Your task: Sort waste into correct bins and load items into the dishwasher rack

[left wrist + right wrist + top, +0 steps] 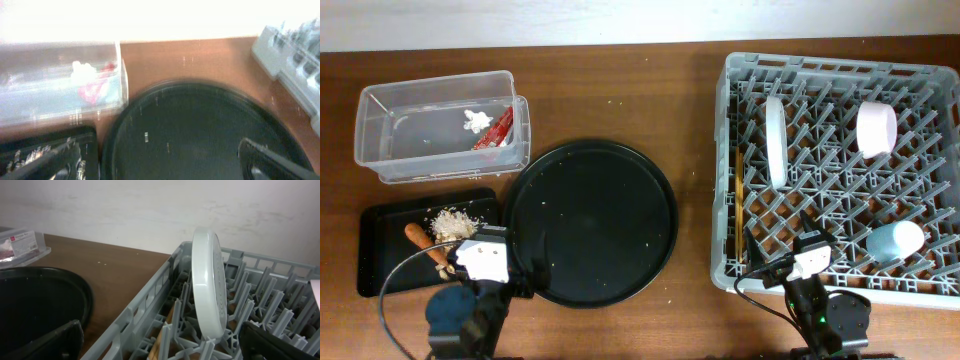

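The clear tub [390, 130] holds the white tissue [475, 121] and the red sachet [496, 130]; both also show in the blurred left wrist view, tissue [80, 70] and sachet [95, 90]. The flat black tray [380, 260] holds beige food bits [452, 222] and the orange carrot piece [420, 238]. The grey rack [730, 120] holds the plate [776, 140] on edge, the bowl [876, 127], the light blue cup [895, 241] and chopsticks [740, 200]. My left gripper [160, 165] is open and empty over the round tray's left edge. My right gripper [160, 347] is open and empty at the rack's front, before the plate [207, 285].
A large round black tray [590, 220] with a few crumbs lies between the bins and the rack; it also shows in the left wrist view [200, 130] and the right wrist view [40, 300]. Brown table [660, 90] runs to a white wall at the back.
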`<act>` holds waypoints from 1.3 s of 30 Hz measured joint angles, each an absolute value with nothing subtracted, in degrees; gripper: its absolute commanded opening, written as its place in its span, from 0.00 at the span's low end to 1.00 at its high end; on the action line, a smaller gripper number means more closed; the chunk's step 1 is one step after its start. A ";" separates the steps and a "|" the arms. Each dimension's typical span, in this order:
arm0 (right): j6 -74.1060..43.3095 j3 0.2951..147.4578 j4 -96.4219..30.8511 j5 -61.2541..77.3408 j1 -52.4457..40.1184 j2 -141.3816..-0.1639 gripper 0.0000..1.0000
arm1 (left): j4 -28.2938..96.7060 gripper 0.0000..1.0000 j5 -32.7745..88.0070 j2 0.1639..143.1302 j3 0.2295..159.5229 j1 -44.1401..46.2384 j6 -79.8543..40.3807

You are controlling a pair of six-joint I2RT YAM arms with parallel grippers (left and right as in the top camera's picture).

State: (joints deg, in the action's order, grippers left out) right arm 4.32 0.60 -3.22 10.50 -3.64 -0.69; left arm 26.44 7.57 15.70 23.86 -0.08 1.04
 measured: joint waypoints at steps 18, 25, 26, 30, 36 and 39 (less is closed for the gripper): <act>4.29 0.60 -3.22 10.37 -3.66 -0.62 0.98 | 3.95 0.99 6.83 0.80 0.82 1.93 6.72; 4.32 0.60 -3.22 10.35 -3.64 -0.62 0.98 | 3.95 0.99 6.63 0.80 0.82 1.93 6.92; 4.36 0.60 -3.22 10.37 -3.66 -0.62 0.98 | 3.95 0.99 6.63 0.80 0.82 1.93 6.92; 4.32 0.60 -3.22 10.35 -3.64 -0.62 0.98 | 3.95 0.99 6.63 0.80 0.82 1.93 6.92; 4.34 0.60 -3.22 10.35 -3.66 -0.62 0.98 | 3.95 0.99 6.63 0.80 0.82 1.93 6.92; 4.34 0.60 -3.22 10.35 -3.66 -0.62 0.98 | 3.95 0.99 6.63 0.80 0.82 1.93 6.92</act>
State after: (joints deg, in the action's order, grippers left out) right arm 4.34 0.60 -3.22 10.35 -3.66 -0.62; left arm 3.95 6.63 0.80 0.82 1.93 6.92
